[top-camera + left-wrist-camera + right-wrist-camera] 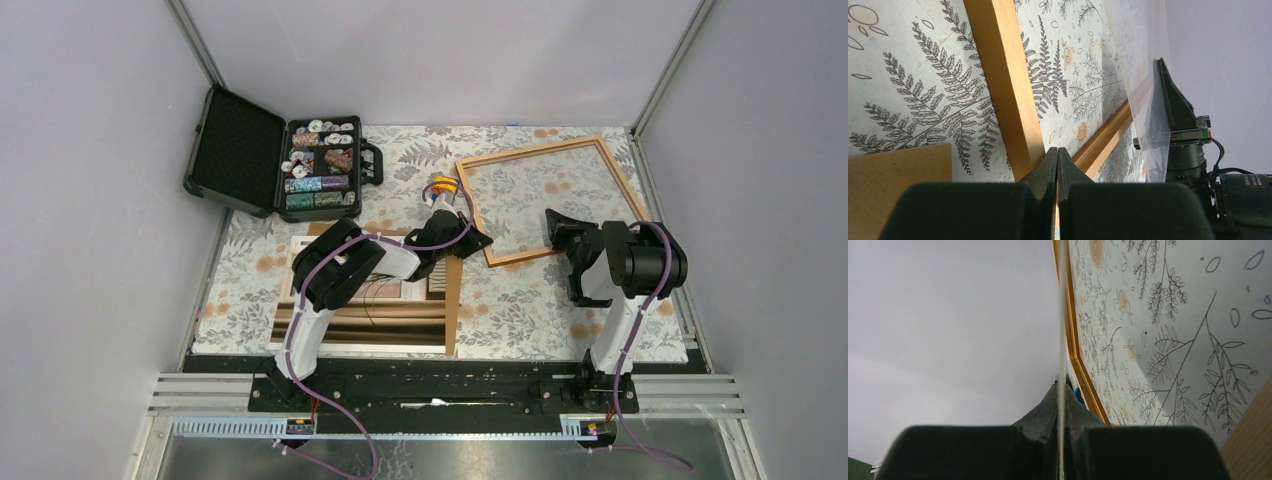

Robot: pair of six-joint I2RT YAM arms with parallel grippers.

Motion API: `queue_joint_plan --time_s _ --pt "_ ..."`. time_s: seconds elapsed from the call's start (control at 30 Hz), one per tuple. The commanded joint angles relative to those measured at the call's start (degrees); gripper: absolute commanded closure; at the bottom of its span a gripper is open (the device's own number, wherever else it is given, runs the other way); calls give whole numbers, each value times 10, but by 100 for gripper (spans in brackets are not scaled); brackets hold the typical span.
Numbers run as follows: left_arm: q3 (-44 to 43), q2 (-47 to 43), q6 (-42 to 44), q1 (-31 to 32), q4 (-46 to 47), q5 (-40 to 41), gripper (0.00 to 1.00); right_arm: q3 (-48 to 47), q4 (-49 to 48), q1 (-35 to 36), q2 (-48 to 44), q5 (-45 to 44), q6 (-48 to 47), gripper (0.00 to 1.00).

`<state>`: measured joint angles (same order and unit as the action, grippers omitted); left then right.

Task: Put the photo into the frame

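Observation:
The light-brown wooden frame lies flat at the back right of the table, showing the floral cloth through its opening. It also shows in the left wrist view and the right wrist view. My left gripper is shut, its tips at the frame's near-left corner. My right gripper is shut on a thin clear pane and holds it tilted up over the frame's near edge; the pane also shows in the left wrist view. The photo lies at front left on a brown backing board, partly hidden by my left arm.
An open black case holding several stacks of poker chips stands at the back left, its lid leaning against the wall. Grey walls close in the table on three sides. The backing board's corner lies close to the frame.

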<state>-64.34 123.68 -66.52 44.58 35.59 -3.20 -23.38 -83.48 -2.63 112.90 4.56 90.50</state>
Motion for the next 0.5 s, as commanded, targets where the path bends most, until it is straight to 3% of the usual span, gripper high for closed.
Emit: queue_joint_plan --time_s 0.0,0.47 --pt "23 8 24 -5 -86 30 100 -11 -48 -1 8 8 5 95" --pt "22 8 23 -5 -85 30 100 -27 -39 17 30 -7 -4 97"
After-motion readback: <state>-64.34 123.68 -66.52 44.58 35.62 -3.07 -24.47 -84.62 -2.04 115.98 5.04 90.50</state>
